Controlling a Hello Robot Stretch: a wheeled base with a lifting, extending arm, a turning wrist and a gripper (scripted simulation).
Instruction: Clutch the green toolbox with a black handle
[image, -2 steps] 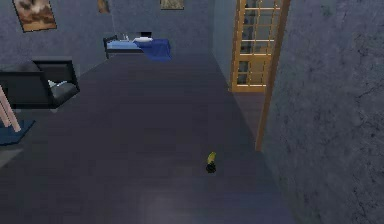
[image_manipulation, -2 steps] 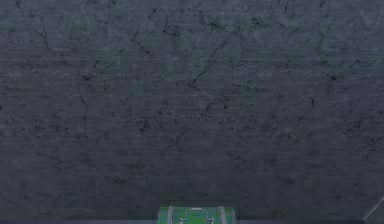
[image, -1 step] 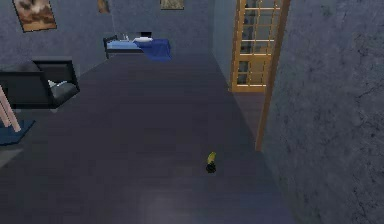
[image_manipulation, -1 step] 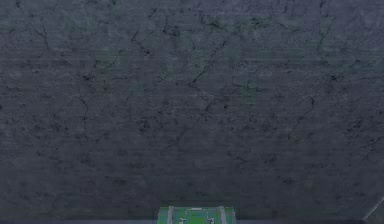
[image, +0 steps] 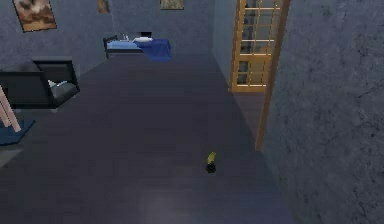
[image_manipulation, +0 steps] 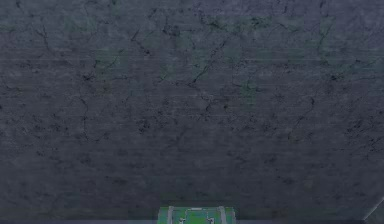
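Search step: greenish boxy thing (image_manipulation: 197, 214) low by the wall (image_manipulation: 190, 100), maybe the toolbox; hand state cannot tell; next needs turning to confirm it

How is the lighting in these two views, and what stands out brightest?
Forward view: dim overall, the floor dark; the orange door is the brightest spot, the blue bed next. Arm side view: an evenly dim, mottled wall, with a pale green thing standing out at the bottom edge.
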